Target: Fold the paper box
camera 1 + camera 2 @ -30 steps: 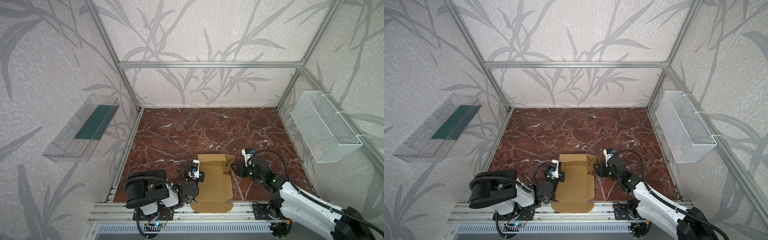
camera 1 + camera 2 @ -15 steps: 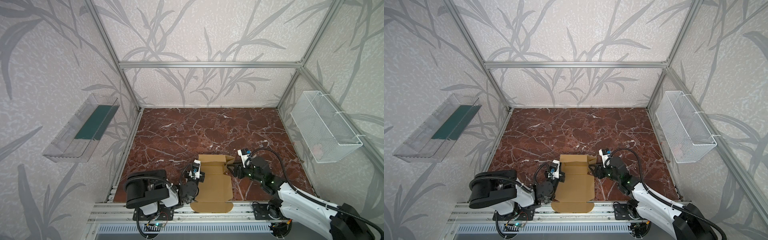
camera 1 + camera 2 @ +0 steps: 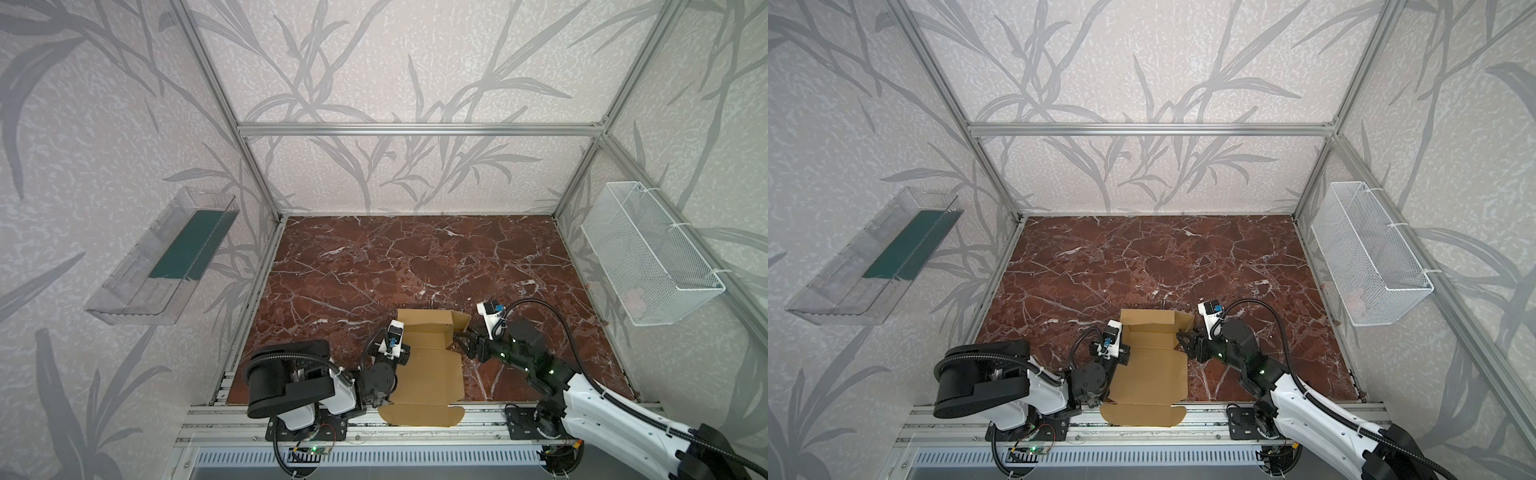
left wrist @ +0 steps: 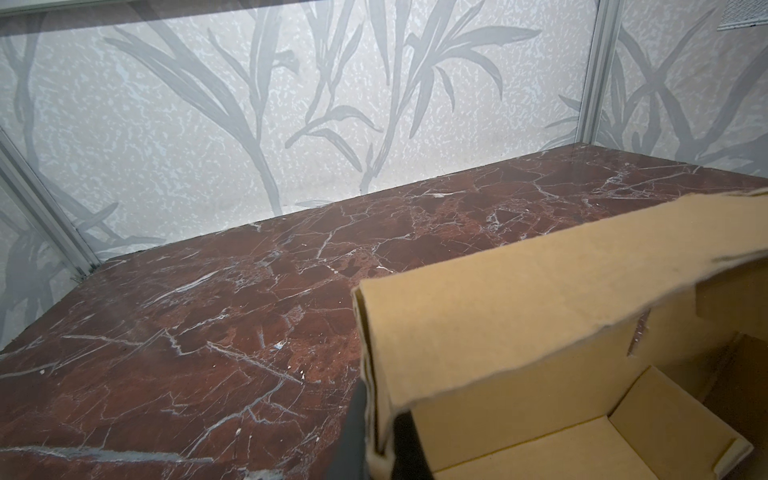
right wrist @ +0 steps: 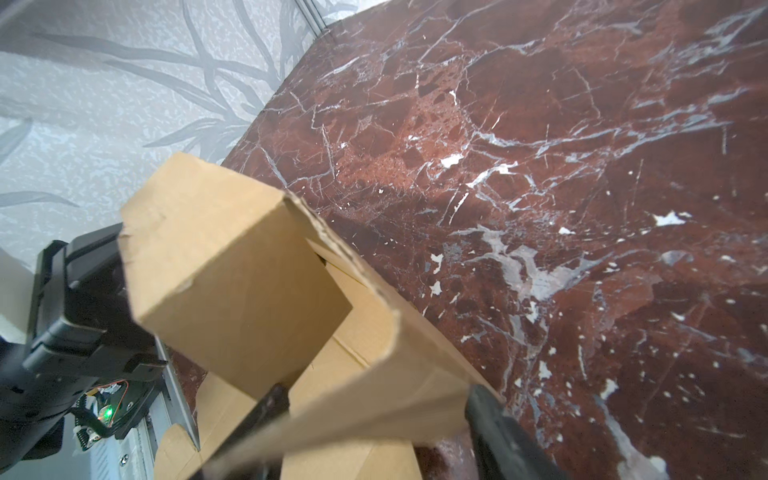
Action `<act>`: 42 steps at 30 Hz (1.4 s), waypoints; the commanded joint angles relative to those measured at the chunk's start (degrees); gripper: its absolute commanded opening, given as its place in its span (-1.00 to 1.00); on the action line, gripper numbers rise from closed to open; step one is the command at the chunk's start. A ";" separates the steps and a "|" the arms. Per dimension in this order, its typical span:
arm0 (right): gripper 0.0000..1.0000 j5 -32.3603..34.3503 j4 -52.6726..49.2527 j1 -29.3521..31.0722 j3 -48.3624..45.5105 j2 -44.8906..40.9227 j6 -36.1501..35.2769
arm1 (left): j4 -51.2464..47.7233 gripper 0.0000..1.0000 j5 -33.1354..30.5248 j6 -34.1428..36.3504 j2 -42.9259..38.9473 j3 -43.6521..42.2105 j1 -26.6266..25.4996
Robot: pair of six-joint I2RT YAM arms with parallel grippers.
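Paper box [image 3: 428,374], clamped by its left side in my left gripper [image 4: 380,432]. My right gripper [image 5: 374,419] straddles the right flap [image 5: 386,361], jaws parted and gripping nothing. It sits mid near edge of the marble tabletop [image 3: 415,257], lid [image 3: 419,415] overhanging. My judgement: hold the left firm, close near the crease, raise gently.

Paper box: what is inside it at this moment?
Inside the paper box only bare cardboard shows: its floor and folded flaps, with no loose thing on them. In the left wrist view its own raised side covers part of the floor, so that part cannot be seen.
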 commanded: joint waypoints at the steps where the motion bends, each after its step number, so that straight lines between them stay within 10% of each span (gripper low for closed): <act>1: 0.38 3.17 -2.69 0.31 -1.95 -3.93 -0.27 | -1.27 -1.00 -0.77 3.26 -1.16 -0.77 -0.14; 19: 0.35 15.90 -24.84 0.30 7.65 -23.24 6.77 | -1.31 -1.00 -1.19 6.31 -1.92 -1.76 -0.04; 28: 0.36 26.08 -28.64 0.09 17.57 -2.59 3.83 | -1.28 -1.00 -0.25 4.86 -1.72 -2.16 -0.28; 42: 0.36 10.90 -10.35 -5.50 11.20 14.40 6.53 | -1.27 -1.00 -0.16 3.23 -1.40 -2.82 -1.19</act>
